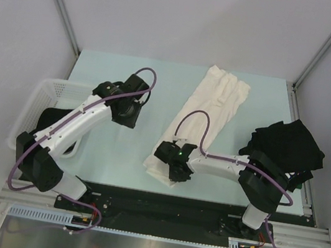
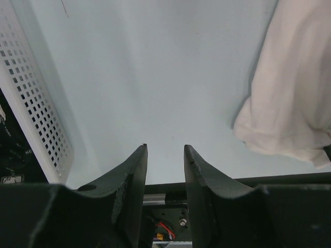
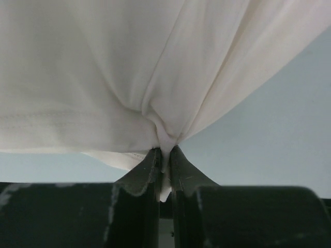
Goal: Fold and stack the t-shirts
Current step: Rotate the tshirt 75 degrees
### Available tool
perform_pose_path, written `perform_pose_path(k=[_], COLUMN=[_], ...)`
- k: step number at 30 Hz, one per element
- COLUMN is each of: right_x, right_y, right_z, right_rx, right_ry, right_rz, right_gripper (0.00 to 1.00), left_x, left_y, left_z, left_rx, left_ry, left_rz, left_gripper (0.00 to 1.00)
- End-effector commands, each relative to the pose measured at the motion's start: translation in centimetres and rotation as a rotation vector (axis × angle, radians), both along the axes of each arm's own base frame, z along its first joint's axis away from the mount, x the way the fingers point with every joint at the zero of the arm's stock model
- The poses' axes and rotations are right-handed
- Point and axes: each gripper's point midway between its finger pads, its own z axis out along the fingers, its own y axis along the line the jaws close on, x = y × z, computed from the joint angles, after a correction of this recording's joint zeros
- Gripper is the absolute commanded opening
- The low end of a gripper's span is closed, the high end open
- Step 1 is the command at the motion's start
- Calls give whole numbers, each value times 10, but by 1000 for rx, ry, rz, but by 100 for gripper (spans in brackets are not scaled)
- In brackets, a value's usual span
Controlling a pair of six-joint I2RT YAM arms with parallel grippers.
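White mesh basket (image 1: 57, 89) at left side of desk (image 1: 158, 91). Desk top is pale mint. Black strip (image 1: 160, 200) along near edge, aluminium rail (image 1: 299, 234) beside it. Grey walls (image 1: 189, 14) around.

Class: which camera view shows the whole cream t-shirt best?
Top external: the cream t-shirt lies there end to end on the table. Right wrist shows only a fold pinched by the right gripper; left wrist, just one corner.
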Motion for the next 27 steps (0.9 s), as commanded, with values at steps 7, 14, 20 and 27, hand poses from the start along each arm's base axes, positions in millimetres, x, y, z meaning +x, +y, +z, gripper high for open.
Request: perform_pose_path(k=[7, 14, 20, 27], right_x=[-38, -46, -51, -37], right_y=[-74, -101, -114, -123], right_z=[7, 6, 6, 27], right_rx=[-171, -232, -272, -220], right_ry=[102, 142, 160, 101], right_rz=[-94, -149, -166, -212], right_gripper=[3, 3, 9, 45], left_x=[31, 38, 41, 47], left_y=[-6, -10, -13, -29], left_z=[19, 19, 18, 9], left_rx=[-17, -40, -56, -127], left_ry=[-72, -71, -70, -43], left_rz=[-30, -34, -33, -44], left_gripper=[40, 40, 40, 43])
